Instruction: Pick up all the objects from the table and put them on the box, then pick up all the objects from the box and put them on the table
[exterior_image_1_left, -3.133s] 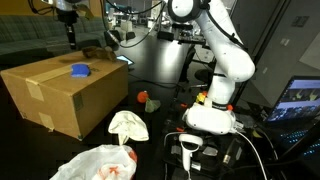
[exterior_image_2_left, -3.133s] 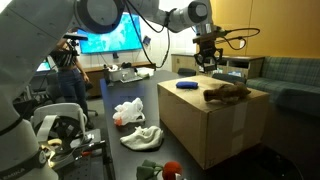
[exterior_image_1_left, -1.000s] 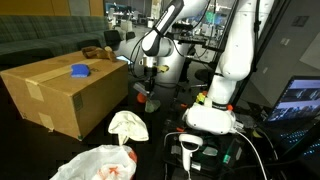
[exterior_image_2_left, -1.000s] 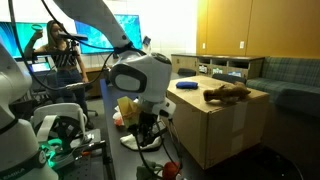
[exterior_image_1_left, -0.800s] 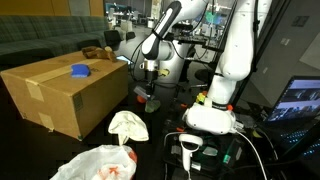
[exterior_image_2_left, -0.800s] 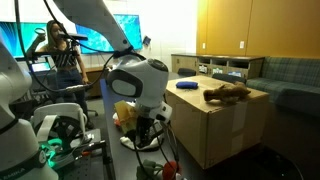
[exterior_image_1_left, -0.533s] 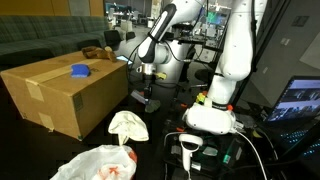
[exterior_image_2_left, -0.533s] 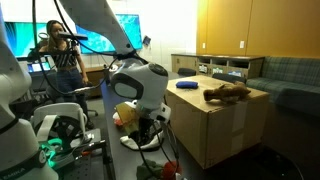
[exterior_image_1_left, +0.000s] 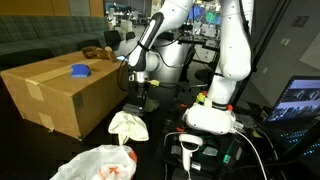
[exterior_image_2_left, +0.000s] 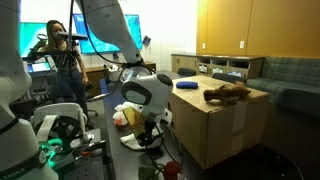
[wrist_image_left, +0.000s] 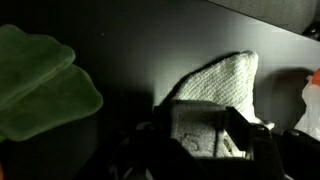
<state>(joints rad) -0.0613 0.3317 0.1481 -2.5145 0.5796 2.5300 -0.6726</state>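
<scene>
Two things sit on the box (exterior_image_1_left: 50, 95): a blue piece (exterior_image_1_left: 80, 70) and a brown soft toy (exterior_image_1_left: 95, 50). The gripper (exterior_image_1_left: 140, 108) hangs low over the white cloth (exterior_image_1_left: 128, 125) mid-worktop. I can't tell if its claw has closed. The cloth, and a white bag (exterior_image_1_left: 95, 163) by the near edge, are left to move.

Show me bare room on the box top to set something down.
Bare: the box top between the blue object and its near edges. Crowded: the far corner by the brown plush, and beside the box, around the white cloth and pincer.
</scene>
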